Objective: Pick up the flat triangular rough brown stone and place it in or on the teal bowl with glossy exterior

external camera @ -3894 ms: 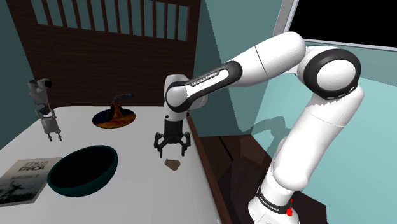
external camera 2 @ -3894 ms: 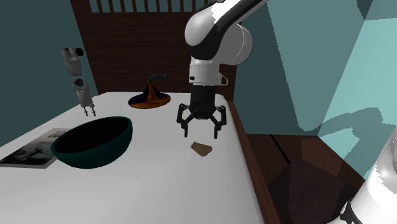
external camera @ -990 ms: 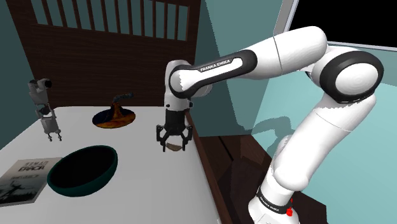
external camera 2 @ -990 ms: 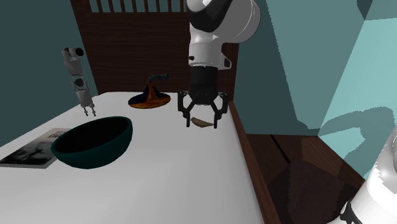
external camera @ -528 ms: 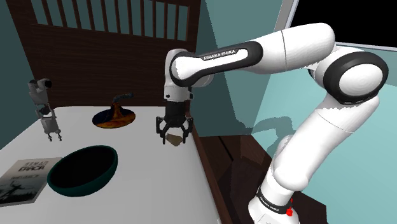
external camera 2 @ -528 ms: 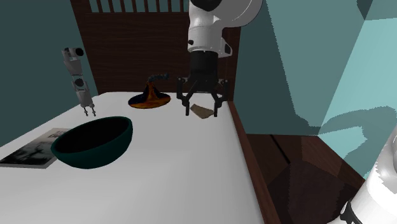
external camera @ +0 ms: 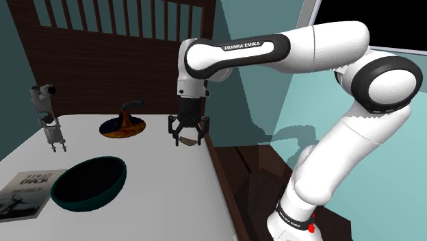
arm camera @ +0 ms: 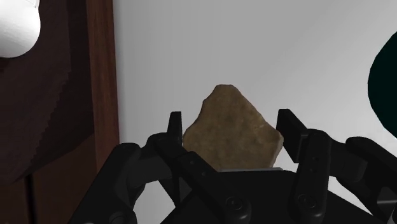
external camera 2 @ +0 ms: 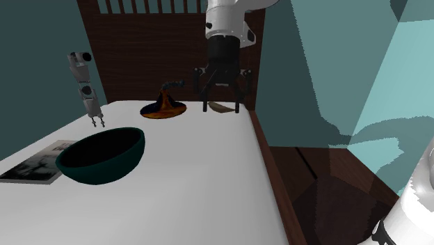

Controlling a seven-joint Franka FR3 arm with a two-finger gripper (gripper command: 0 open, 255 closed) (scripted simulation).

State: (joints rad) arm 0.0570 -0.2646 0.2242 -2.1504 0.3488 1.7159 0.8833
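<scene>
We see the flat brown stone (arm camera: 232, 127) clasped in the pincer (external camera: 187, 135), aloft; the teal bowl (external camera: 81, 199) stands upright, well apart.

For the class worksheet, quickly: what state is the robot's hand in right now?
The hand is closed, holding the stone.

"FRANKA EMIKA" on the arm (external camera: 250, 46)

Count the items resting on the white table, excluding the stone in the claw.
4: teal bowl near the front; magazine to its shoulder-view left; witch hat at the back; grey robot figurine back left. The claw holds the stone above.
</scene>
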